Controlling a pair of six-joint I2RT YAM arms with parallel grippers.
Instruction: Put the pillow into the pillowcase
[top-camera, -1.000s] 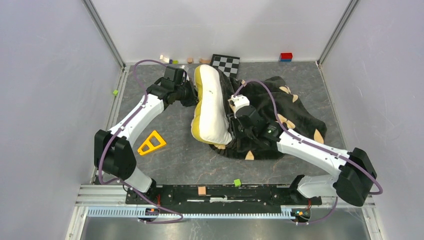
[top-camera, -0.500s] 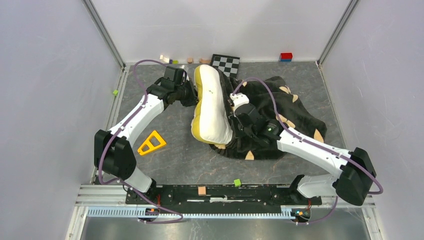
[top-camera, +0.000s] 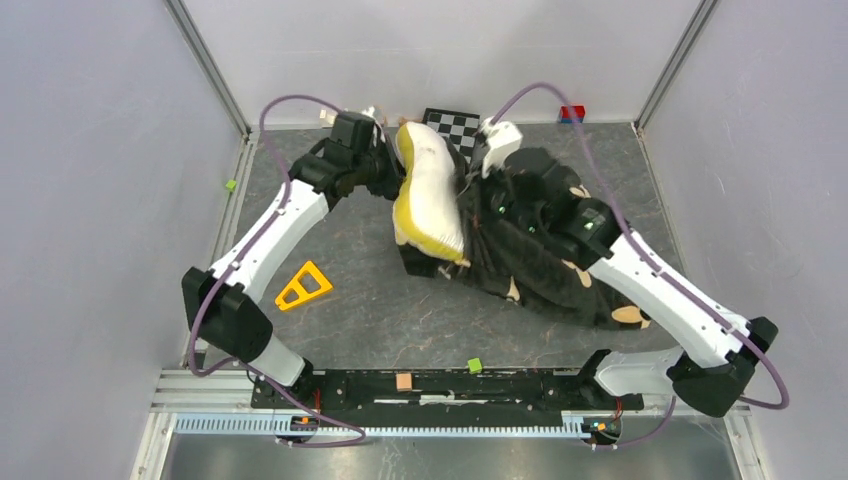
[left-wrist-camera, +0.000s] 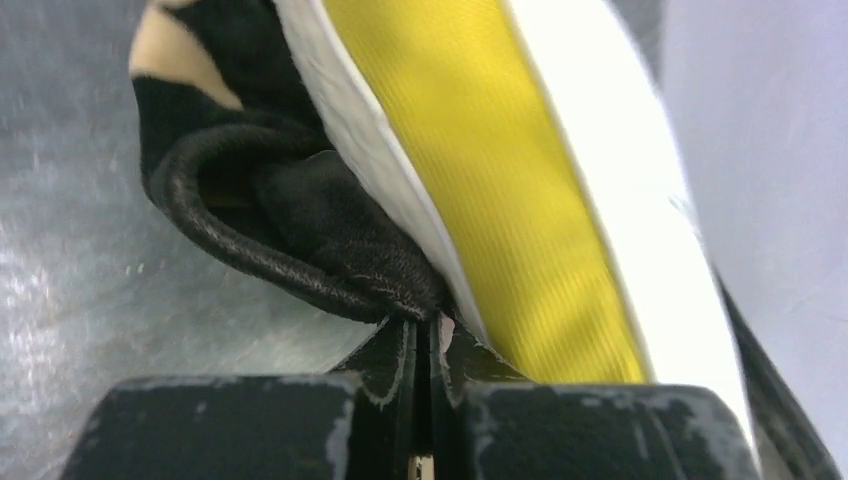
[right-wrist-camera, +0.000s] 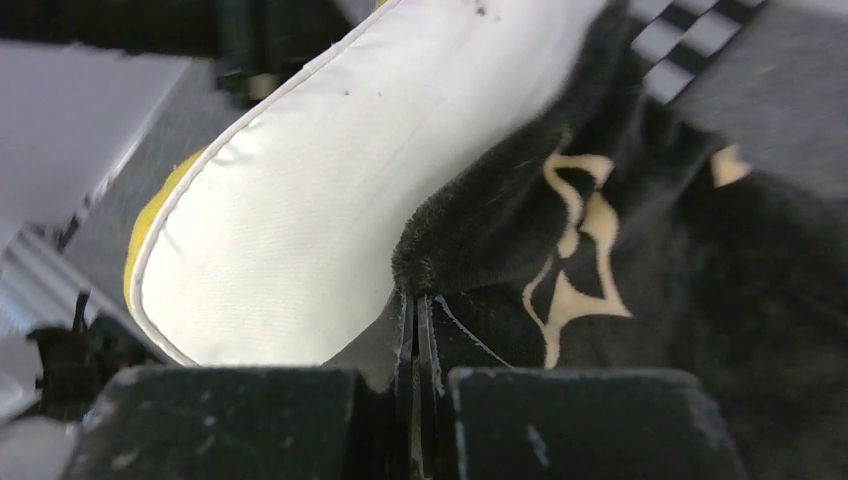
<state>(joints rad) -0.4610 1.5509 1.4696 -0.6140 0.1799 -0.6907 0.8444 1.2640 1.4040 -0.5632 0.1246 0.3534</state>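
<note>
Grey marbled stone pattern covers the bench (top-camera: 370, 300). On its right half lies the black plush pillowcase (top-camera: 545, 265) with tan motifs, its fabric gathered against the right side and lower end of the pillow (top-camera: 430, 190). The cream pillow stands on edge at mid-bench with its yellow band turned left and most of it bare. At its upper left, the left tool (left-wrist-camera: 425, 335) is pressed together, pinching the case's rolled black hem right beside the yellow band. Opposite, the right tool (right-wrist-camera: 415, 310) is also pressed together, nipping the plush edge next to the pillow's white face. A checkered board (top-camera: 452, 124) sits behind, and a yellow triangle (top-camera: 303, 286) lies well to the left.
</note>
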